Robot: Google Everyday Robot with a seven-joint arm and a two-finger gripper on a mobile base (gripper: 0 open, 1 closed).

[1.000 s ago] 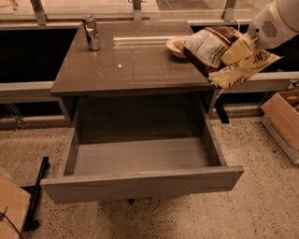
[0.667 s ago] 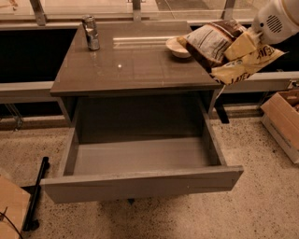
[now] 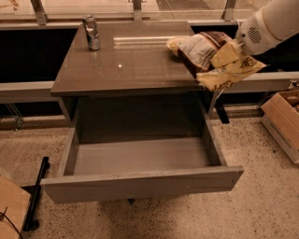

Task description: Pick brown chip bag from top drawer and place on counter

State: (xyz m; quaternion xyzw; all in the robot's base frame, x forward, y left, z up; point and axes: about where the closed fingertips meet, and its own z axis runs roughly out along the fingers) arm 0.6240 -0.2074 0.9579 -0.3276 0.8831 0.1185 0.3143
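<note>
The brown chip bag [image 3: 209, 58] is clamped by the gripper [image 3: 236, 45] at two o'clock, overhanging the right edge of the counter [image 3: 126, 65]. The top drawer [image 3: 140, 183] is seen pulled open below. A metal can [image 3: 91, 32] is seen at eleven o'clock.

A metal can [image 3: 91, 31] stands upright near the back-left corner of the counter [image 3: 126, 65]. Near the back-right a pale bowl [image 3: 174, 44] sits, partly hidden. The floor [image 3: 261, 200] is speckled terrazzo. On it at the far right lies an open cardboard box [image 3: 282, 119], cut off by the frame edge, below and to the right of the gripper [image 3: 233, 49], which hangs over the counter's right edge. At lower left a black pole [image 3: 36, 196] lies on the floor beside a flat piece of cardboard [image 3: 11, 210], with a thin cable [image 3: 7, 224] crossing it. A grey ledge [image 3: 25, 88] runs along behind the cabinet, and metal posts [image 3: 39, 10] rise at the top.
</note>
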